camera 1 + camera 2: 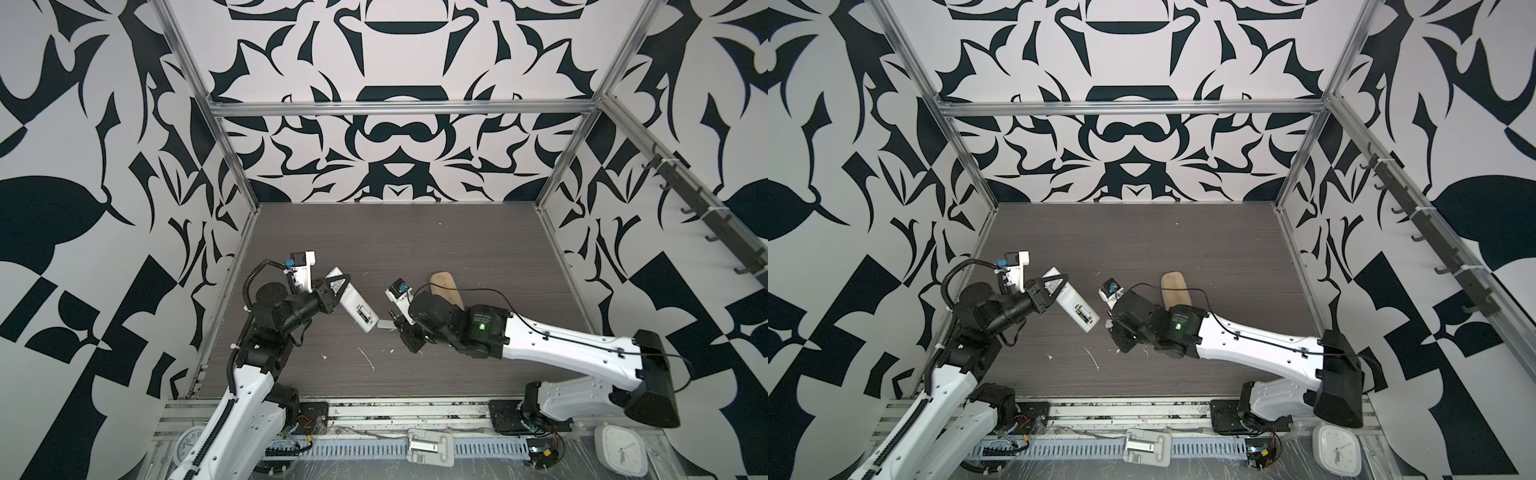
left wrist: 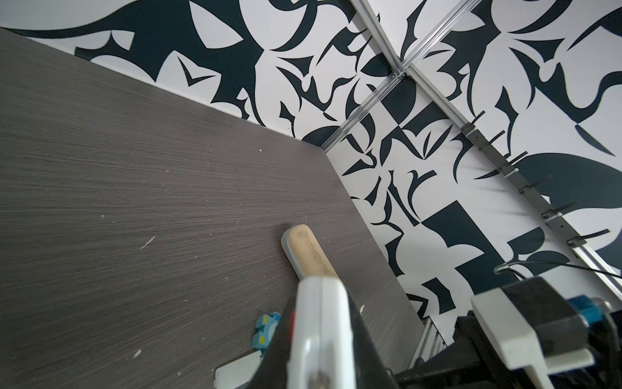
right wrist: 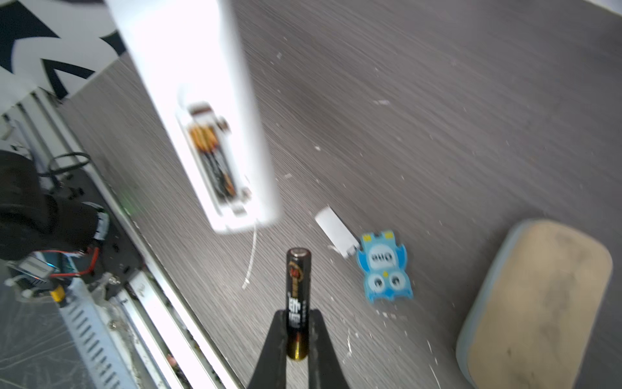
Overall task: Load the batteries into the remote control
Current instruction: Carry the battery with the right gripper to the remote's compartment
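1. Left fingers [image 1: 328, 296] clamp the remote control [image 1: 356, 311], left of centre and raised off the tabletop [image 1: 415, 249]. Open bay faces the right arm, probably to present the empty slot.
2. Right fingers [image 3: 277, 336] pinch the second battery [image 3: 298, 272] low down, leaving its tip free to lead in. It is near the remote, not touching.
3. Counts: two batteries, the seated battery [image 3: 215, 161] in the bay and one held; one remote; one cover [image 3: 336, 232] just beside one blue owl block [image 3: 383, 269]; one tan case [image 3: 538, 303], right.

A battery [image 3: 213, 161] is sitting in the remote control [image 1: 353, 305]; the battery cover [image 1: 384, 325] is lying on the table [image 1: 415, 249] at its four o'clock, the oblong case [image 1: 444, 284] at three o'clock.
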Tool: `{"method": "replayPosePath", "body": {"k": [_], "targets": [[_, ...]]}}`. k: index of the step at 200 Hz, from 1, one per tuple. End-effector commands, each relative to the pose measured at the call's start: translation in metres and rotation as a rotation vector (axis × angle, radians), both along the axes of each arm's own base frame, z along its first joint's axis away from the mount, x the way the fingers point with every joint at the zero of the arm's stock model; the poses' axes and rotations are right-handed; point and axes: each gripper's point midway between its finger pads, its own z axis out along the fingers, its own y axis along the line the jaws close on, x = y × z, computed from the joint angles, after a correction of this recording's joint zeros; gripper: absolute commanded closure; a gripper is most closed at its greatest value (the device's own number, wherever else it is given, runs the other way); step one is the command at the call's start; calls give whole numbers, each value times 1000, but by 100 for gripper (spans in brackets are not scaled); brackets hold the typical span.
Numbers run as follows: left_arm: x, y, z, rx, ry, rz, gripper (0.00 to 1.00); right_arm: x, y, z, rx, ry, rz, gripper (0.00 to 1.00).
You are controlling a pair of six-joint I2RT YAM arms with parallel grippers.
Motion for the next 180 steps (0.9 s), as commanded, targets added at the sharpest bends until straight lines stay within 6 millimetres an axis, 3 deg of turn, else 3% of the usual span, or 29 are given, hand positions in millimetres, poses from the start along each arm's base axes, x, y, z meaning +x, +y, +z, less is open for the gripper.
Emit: {"method": "replayPosePath", "body": {"k": [1, 44, 85, 180], "targets": [[-4, -5, 10, -31, -37, -35, 100, -2, 24, 19, 5, -11, 97, 100], [-3, -6, 9, -50, -28, -39, 100, -2, 38, 14, -7, 37, 127, 100], [0, -11, 6, -113, -6, -72, 100, 4, 31, 2, -57, 69, 94, 100], [7, -11, 1, -283, 8, -62, 100, 19, 12, -5, -144, 112, 33, 100]]}}
